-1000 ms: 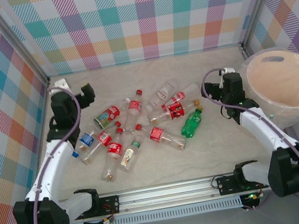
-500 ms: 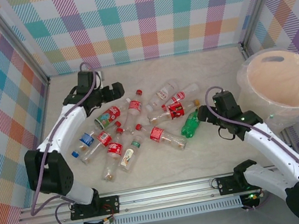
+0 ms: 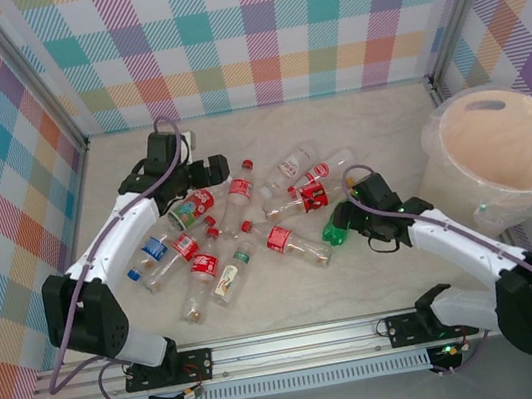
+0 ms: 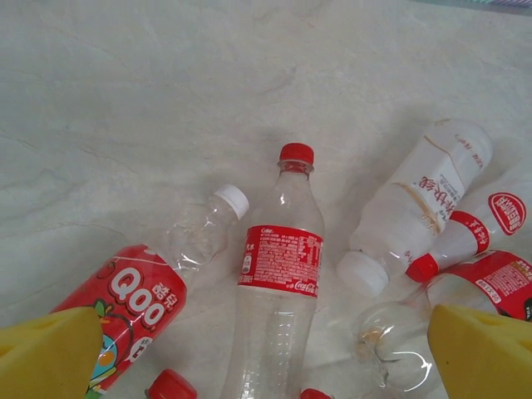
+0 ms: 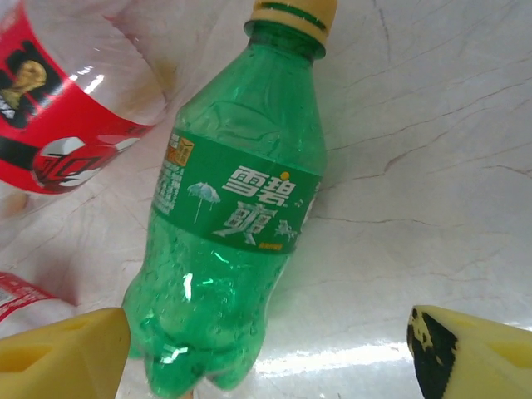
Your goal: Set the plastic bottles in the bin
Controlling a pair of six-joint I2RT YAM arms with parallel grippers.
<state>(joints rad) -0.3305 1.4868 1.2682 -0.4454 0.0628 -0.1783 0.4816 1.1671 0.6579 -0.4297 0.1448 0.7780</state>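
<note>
Top external: marbled tabletop (image 3: 387, 130) under plastic bottles (image 3: 237, 193), plaid walls (image 3: 249, 30) around

About ten clear plastic bottles (image 3: 238, 192), most of them with red labels; the exact count is hard to tell where they overlap. One green bottle (image 5: 233, 208). One large round bin (image 3: 521, 208). Two robot arms: one left arm (image 3: 115, 234) and one right arm (image 3: 455, 240).
</note>
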